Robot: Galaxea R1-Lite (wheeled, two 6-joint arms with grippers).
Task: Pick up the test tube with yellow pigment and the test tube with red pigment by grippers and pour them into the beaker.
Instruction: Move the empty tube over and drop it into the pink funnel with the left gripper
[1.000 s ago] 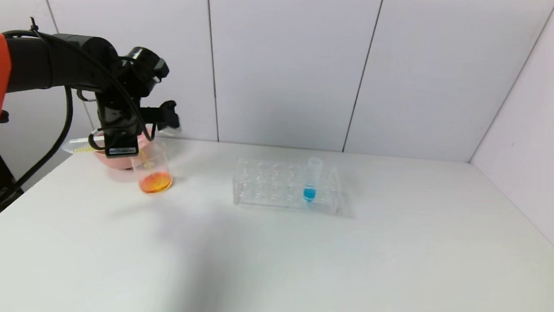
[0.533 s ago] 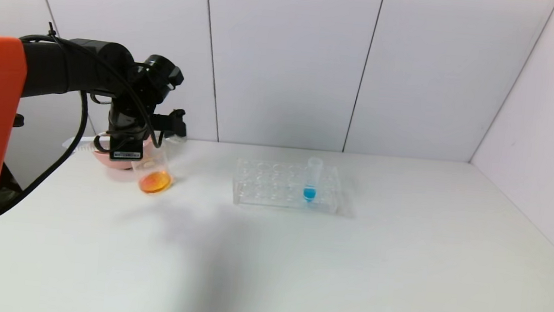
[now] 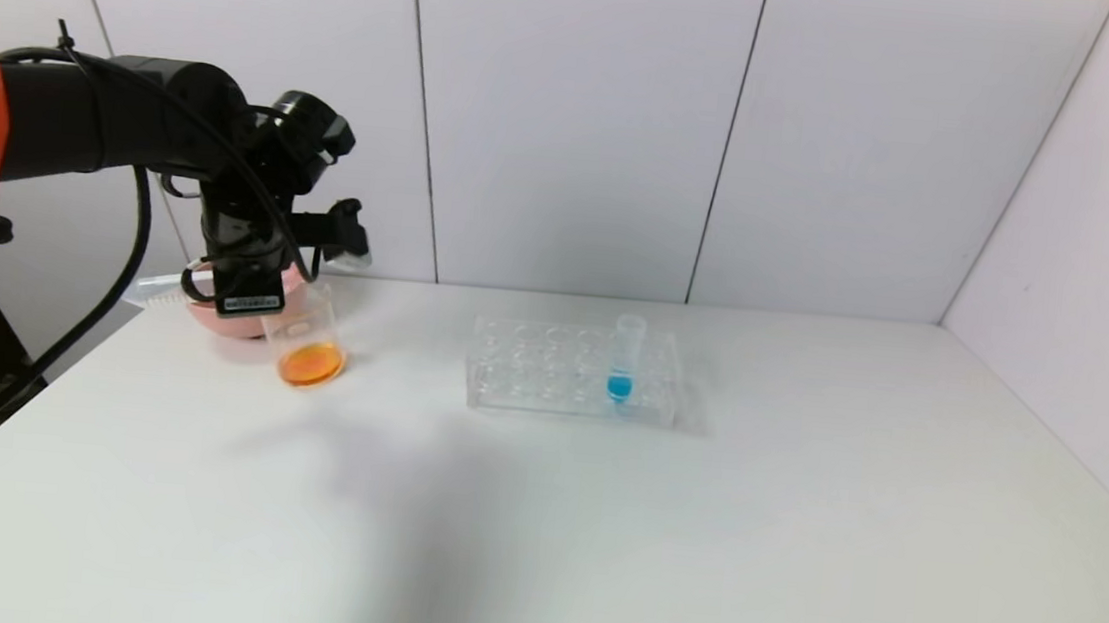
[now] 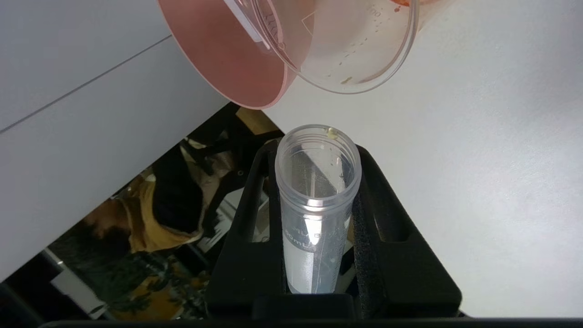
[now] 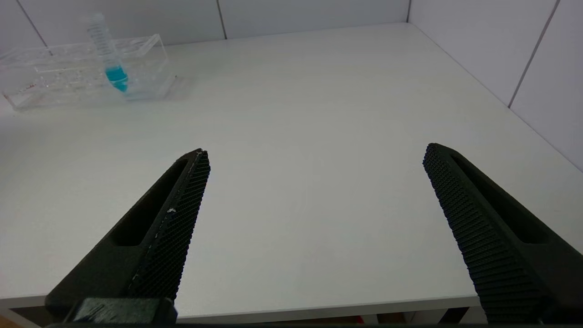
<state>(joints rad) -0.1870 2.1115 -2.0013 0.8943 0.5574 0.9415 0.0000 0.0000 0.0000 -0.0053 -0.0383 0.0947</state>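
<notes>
My left gripper is shut on the test tube with yellow pigment, held nearly level just above and behind the beaker. In the left wrist view the tube looks almost empty, with a yellow drop on its rim, and its mouth points at the beaker's rim. The beaker holds orange liquid. The test tube with red pigment lies in the pink bowl. My right gripper is open and empty over the table's near edge.
A pink bowl stands right behind the beaker, near the table's left edge. A clear tube rack at mid-table holds a blue-liquid tube. Walls close off the back and right.
My left gripper, still holding the tube, swung slightly right and then back left and up by the beaker. The yellow streak seen in the tube a second ago is gone.
</notes>
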